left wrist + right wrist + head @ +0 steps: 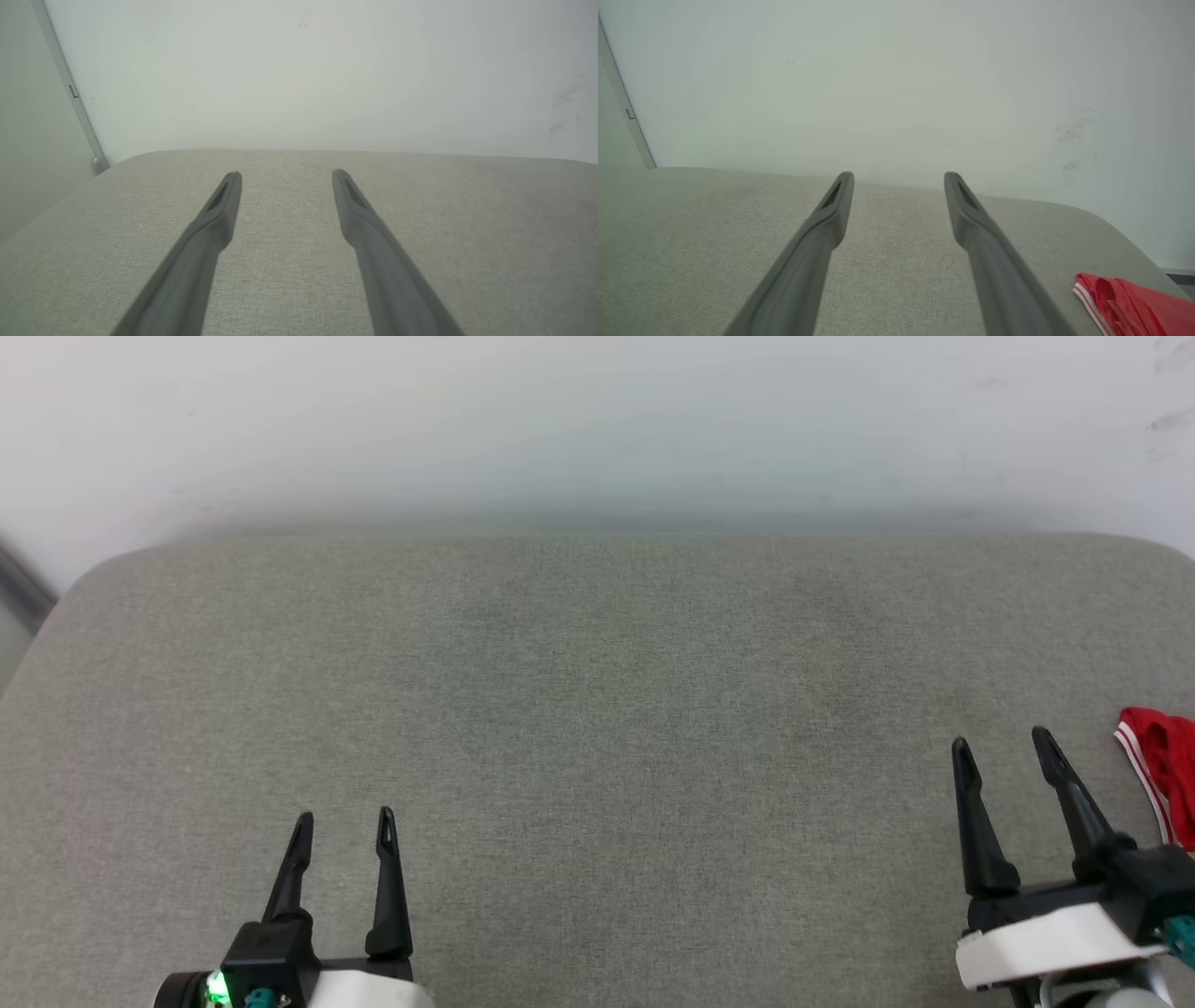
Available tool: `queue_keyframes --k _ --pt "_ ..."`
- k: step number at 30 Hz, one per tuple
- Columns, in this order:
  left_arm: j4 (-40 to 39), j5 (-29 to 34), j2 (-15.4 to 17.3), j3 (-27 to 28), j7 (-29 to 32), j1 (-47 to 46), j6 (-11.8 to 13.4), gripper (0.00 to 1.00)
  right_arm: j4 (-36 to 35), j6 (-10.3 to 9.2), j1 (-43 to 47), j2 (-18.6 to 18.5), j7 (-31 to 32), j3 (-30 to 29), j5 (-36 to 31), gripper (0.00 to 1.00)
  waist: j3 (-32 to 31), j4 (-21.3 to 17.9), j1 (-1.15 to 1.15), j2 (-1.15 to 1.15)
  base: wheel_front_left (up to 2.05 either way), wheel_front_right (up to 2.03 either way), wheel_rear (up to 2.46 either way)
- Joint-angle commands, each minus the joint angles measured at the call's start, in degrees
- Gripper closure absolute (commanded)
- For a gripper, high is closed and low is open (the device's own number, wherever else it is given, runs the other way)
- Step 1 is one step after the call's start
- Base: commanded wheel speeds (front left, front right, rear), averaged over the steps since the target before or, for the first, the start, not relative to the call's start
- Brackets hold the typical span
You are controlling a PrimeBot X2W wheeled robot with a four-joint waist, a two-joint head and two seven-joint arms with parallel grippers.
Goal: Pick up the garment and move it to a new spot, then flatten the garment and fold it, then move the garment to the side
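Note:
The garment (1165,770) is a red bundle with red-white striped trim, lying at the right edge of the grey fabric surface (597,728) and cut off by the frame. It also shows at the lower right of the right wrist view, garment (1134,303). My right gripper (1004,749) stands open just left of it, apart from it, with nothing between its fingers. My left gripper (344,819) is open at the lower left, far from the garment, over bare fabric. The left gripper (286,176) and right gripper (899,176) both show spread fingers in their wrist views.
A pale wall (597,420) rises right behind the far edge of the grey surface. The surface has rounded far corners (103,569). A grey vertical strip (70,88) runs down the wall at the left.

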Motion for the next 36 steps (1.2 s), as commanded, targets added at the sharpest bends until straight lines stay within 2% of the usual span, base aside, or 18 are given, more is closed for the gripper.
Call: queue_keyframes --k 1,11,20,21,25,36 --pt "0.31 -0.23 -0.10 -0.25 -0.13 1.02 -0.19 0.00 -1.15 -0.05 1.96 0.69 -0.08 -0.53 0.36 0.00 -0.58 0.42 0.01 0.00 0.00 0.00 0.00" --pt "-0.18 -1.42 -0.09 -1.54 -0.13 2.81 -0.17 0.00 -6.02 -0.05 9.69 2.30 -0.09 -3.72 2.11 0.00 -1.87 1.37 0.01 0.00 0.00 0.00 0.00" --pt "-0.24 -1.70 -0.10 -1.61 -0.13 2.76 -0.39 0.00 -6.78 -0.05 11.20 2.39 -0.09 -3.68 3.55 0.00 -1.51 1.28 0.01 0.00 0.00 0.00 0.00" --pt "-0.18 -1.57 -0.03 -1.65 0.00 2.84 -0.36 1.00 -6.59 0.00 10.76 2.11 0.00 -3.77 3.46 1.00 -1.50 1.28 0.01 0.00 0.00 0.00 0.00" --pt "1.44 -2.06 -0.03 -1.85 0.24 3.33 -0.45 1.00 -4.83 0.01 10.86 2.12 0.11 -3.53 4.04 1.00 -1.47 1.28 0.01 0.00 0.00 0.00 0.00" --pt "2.85 -15.79 0.81 -1.21 2.57 1.28 -1.96 1.00 -2.63 0.01 8.56 1.42 2.62 -2.79 17.66 1.00 -1.56 1.14 0.01 0.00 0.00 0.00 0.00"
